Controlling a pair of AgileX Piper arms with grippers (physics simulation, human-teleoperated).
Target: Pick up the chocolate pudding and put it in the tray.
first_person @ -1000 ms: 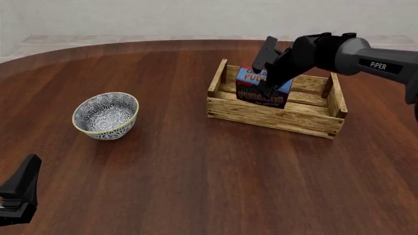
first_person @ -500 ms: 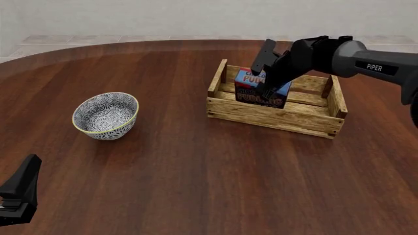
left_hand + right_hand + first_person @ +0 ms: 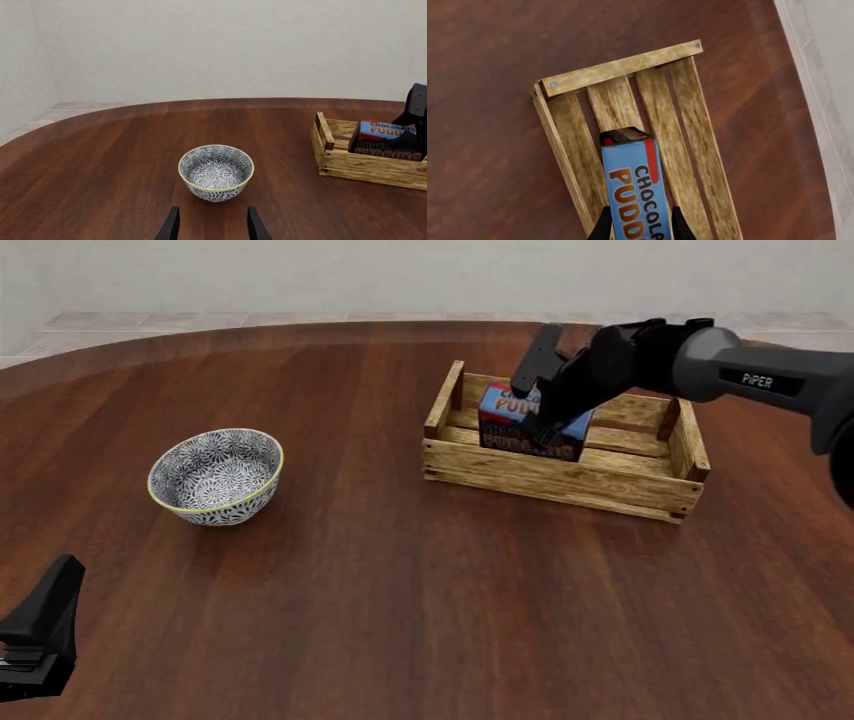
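Observation:
The chocolate pudding (image 3: 518,423), a carton with a blue top band and a dark brown front, stands upright inside the left end of the wooden tray (image 3: 561,480). My right gripper (image 3: 545,405) is shut on the carton from above. In the right wrist view the fingers (image 3: 602,225) press both sides of the pudding (image 3: 634,190) above the tray's slats (image 3: 694,125). The left wrist view shows the pudding (image 3: 383,131) in the tray (image 3: 367,169). My left gripper (image 3: 34,640) is open and empty at the near left, its fingers (image 3: 172,226) apart.
A round blue-white patterned bowl (image 3: 216,477) stands on the dark wooden table (image 3: 400,590) at the left, straight ahead of my left gripper in the left wrist view (image 3: 215,172). The right part of the tray holds nothing.
My right gripper has lowered the pudding a little deeper into the tray's left end. The left arm and the bowl have not moved.

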